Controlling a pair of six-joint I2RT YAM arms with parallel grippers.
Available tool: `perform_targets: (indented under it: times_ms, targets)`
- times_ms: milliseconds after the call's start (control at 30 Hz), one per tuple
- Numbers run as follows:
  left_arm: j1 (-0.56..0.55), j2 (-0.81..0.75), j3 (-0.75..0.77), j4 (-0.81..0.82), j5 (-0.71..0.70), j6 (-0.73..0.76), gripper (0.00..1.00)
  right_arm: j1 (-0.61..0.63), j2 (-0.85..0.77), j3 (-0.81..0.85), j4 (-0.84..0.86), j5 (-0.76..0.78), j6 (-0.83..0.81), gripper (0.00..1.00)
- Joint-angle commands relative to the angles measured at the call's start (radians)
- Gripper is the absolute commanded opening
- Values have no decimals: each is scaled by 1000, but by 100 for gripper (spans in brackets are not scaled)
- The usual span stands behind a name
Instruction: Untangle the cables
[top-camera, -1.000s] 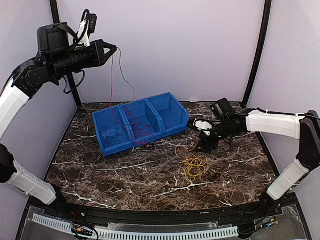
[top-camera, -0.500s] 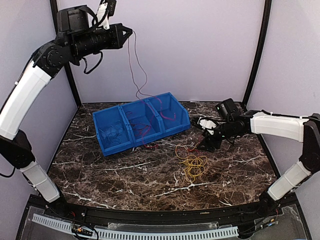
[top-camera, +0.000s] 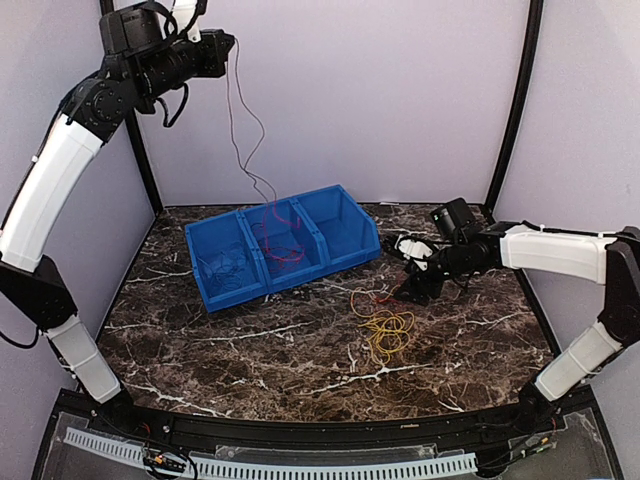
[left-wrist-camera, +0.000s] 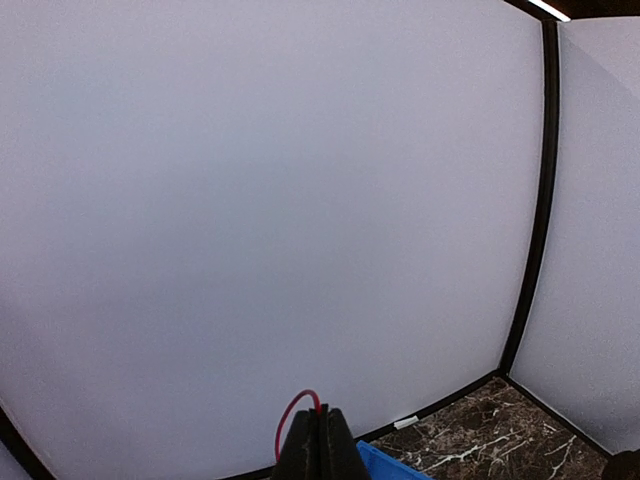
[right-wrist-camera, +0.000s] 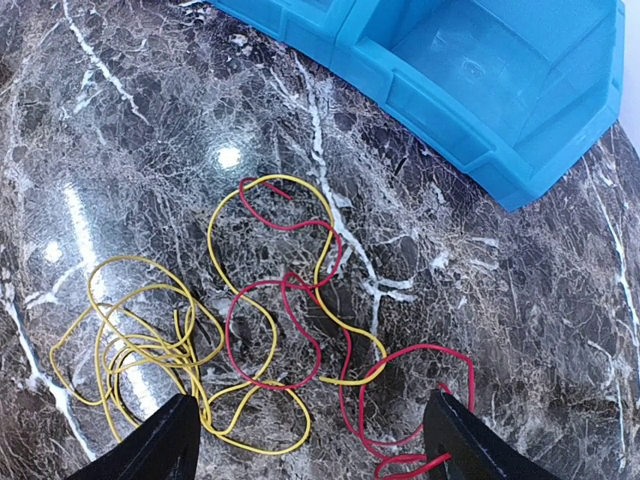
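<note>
Upper left, the left gripper (top-camera: 228, 45) pinches a thin red wire (left-wrist-camera: 300, 394). Right of centre, the right gripper (right-wrist-camera: 310, 440) hangs spread over tangled yellow and red wires (right-wrist-camera: 270, 330).

Yellow and red cables (right-wrist-camera: 290, 285), blue bin (right-wrist-camera: 436, 112)

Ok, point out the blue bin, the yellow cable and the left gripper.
blue bin (top-camera: 336, 228): top view, bare right compartment floor.
yellow cable (right-wrist-camera: 140, 350): right wrist view, its coil.
left gripper (left-wrist-camera: 321, 420): left wrist view, shut fingertips pinching red cable (left-wrist-camera: 297, 397).
</note>
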Motion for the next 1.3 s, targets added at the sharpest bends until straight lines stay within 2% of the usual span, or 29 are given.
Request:
perform_targets:
  times_ms: [0, 133, 367, 533, 867, 1133, 1267]
  targets:
    - [97, 31, 2, 46, 30, -4, 0, -2, 16, -10, 29, -4, -6, 79]
    - [150, 81, -15, 24, 101, -33, 0, -2, 24, -14, 29, 1, -11, 79]
    - [159, 109, -124, 51, 176, -71, 0, -3, 33, -18, 28, 2, -14, 79]
    - [159, 94, -77, 60, 201, -101, 0, -2, 45, -16, 27, 0, -17, 79]
    - [159, 21, -64, 181, 350, -213, 0, -2, 70, -9, 19, -9, -19, 79]
    - [159, 54, -41, 211, 392, -261, 0, -2, 74, -9, 17, -9, -18, 80]
    - [159, 63, -66, 245, 377, -230, 0, -3, 74, -10, 15, -9, -18, 80]
